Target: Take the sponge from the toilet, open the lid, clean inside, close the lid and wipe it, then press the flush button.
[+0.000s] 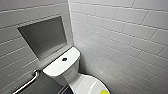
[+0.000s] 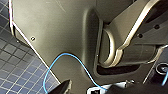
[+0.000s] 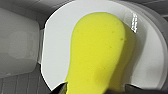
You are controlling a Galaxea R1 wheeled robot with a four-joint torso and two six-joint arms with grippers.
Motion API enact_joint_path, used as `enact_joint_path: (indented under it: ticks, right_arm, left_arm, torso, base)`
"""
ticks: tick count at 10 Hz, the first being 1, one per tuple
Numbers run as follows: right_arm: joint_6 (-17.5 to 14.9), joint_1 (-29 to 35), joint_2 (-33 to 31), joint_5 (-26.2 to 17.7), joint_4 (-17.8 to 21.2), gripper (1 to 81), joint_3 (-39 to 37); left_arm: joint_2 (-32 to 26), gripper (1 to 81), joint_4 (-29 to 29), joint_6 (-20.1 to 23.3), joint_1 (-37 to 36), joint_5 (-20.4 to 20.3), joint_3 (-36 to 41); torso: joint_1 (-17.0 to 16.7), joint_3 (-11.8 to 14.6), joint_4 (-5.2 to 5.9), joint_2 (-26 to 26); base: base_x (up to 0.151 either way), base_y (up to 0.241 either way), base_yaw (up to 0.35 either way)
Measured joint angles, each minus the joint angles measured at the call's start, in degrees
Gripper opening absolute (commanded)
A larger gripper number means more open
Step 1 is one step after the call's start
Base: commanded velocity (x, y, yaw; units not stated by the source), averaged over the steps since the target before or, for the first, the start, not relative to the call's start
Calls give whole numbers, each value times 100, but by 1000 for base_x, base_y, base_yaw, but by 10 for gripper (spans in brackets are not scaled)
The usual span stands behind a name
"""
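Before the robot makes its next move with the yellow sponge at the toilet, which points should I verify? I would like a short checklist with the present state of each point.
1. Sponge located: ok. It sits over the white lid, close in front of the right wrist camera.
2. Lid down: ok. It is closed under the sponge.
3. Right gripper has a firm hold on the sponge: cannot tell.
4. Flush button free: ok. Nothing lies on the tank top.
5. Blue cable by the left wrist free of snags: cannot tell.
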Motion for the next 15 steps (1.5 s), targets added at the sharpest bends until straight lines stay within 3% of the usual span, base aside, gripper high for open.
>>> enact_joint_path:
  ticks: [3, 6, 8, 12, 15]
  right_arm:
    - [0, 9, 110, 0, -20, 811, -91]
    - [2, 35, 300, -4, -35, 811, -232]
    - [2, 133, 230, 2, -49, 811, -232]
    - [0, 374, -127, 21, -71, 811, -140]
    - [2, 369, 35, 18, -90, 811, -119]
  left_arm:
    - [0, 811, 0, 2, -2, -11, -4]
    - [0, 811, 0, 2, -16, -9, -54]
    - [2, 811, 0, 0, -61, -9, -83]
    - [44, 811, 0, 2, -68, 6, -124]
    - [63, 811, 0, 2, -63, 9, -139]
  torso:
    - [0, -37, 0, 0]
    - [2, -437, 0, 2]
    - [4, -511, 0, 4]
    - [6, -505, 0, 4]
    - [6, -507, 0, 4]
  base:
    - [0, 0, 0]
    - [0, 0, 0]
    - [0, 0, 0]
    - [0, 0, 0]
    - [0, 0, 0]
